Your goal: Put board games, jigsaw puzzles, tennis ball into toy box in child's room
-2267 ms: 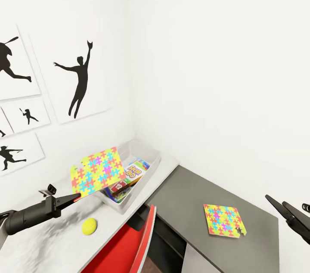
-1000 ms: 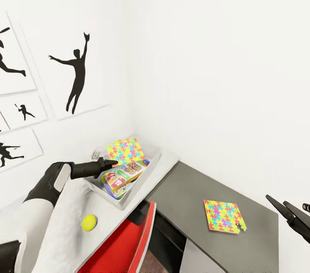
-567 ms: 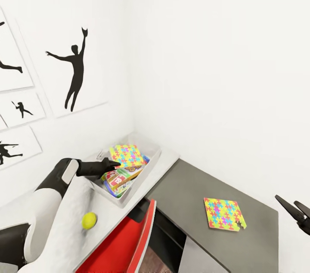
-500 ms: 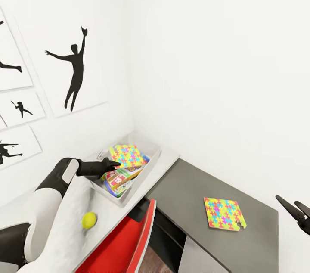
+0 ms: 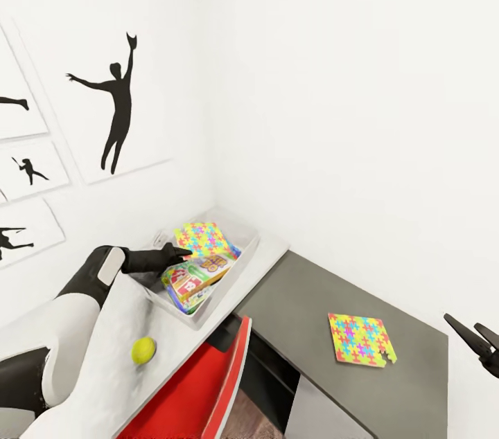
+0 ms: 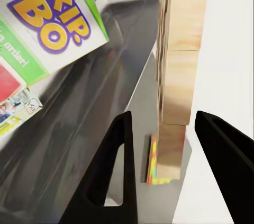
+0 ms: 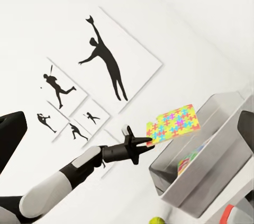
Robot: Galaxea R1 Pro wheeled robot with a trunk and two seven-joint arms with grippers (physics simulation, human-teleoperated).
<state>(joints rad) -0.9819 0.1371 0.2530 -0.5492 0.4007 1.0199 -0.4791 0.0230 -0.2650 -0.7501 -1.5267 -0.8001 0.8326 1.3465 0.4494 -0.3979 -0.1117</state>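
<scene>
Since a moment ago my left arm reaches farther over the shallow light grey toy box [image 5: 239, 266], claw [image 5: 181, 253] spread open beside the multicoloured square jigsaw puzzle [image 5: 201, 239] leaning inside it. My right claw [image 5: 478, 341] hangs open, empty.

Bright, even light is washing my views, with no single source showing. The white walls [image 5: 360, 79] are nearly blowing out. Soft shadows are pooling inside the toy box [image 5: 229, 276]. My head view is bending lines toward its edges. My left wrist view is showing the close Skip-Bo box [image 6: 47, 17] sharply.
</scene>
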